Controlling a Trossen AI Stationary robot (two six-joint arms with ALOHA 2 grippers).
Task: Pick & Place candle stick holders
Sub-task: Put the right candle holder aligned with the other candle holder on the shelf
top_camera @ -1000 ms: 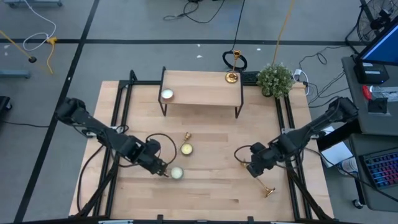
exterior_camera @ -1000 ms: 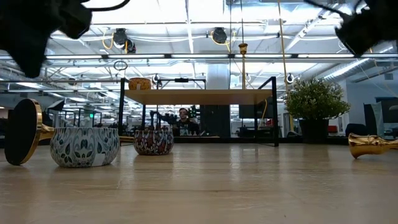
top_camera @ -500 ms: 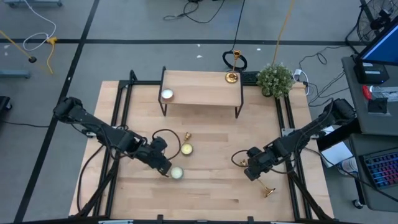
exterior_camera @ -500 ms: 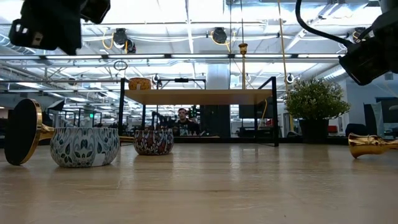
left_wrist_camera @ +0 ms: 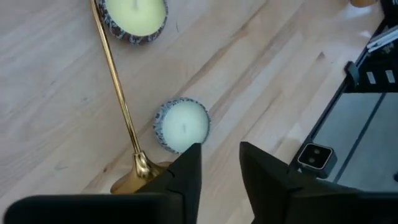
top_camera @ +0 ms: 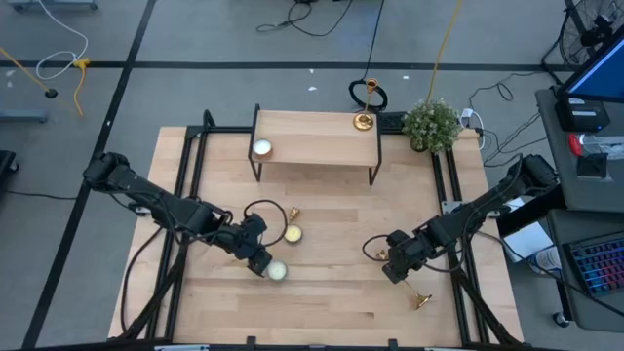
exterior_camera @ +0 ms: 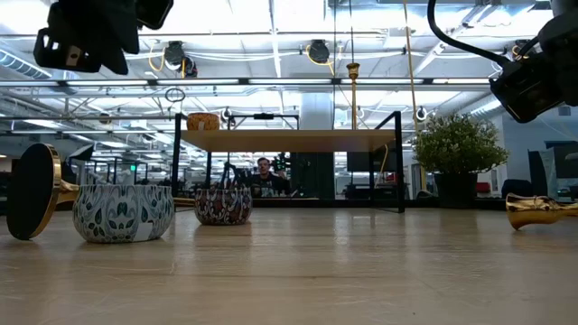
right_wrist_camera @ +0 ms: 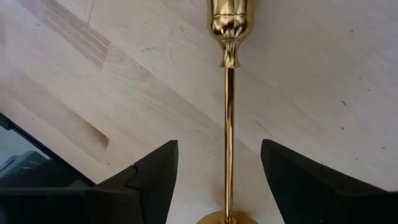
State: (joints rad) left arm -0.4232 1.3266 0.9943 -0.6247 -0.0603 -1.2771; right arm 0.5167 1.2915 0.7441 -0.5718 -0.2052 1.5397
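The right pincer (right_wrist_camera: 214,180) hangs open above a candlestick (right_wrist_camera: 228,118) lying flat on the counter (right_wrist_camera: 323,74) — the stem runs lengthwise between the two fingers, cup end pointing away. This arm is the nearer one.

The left pincer (left_wrist_camera: 217,177), slightly parted and empty, hovers beside a second candlestick (left_wrist_camera: 118,93) — its stem lies off to one side.
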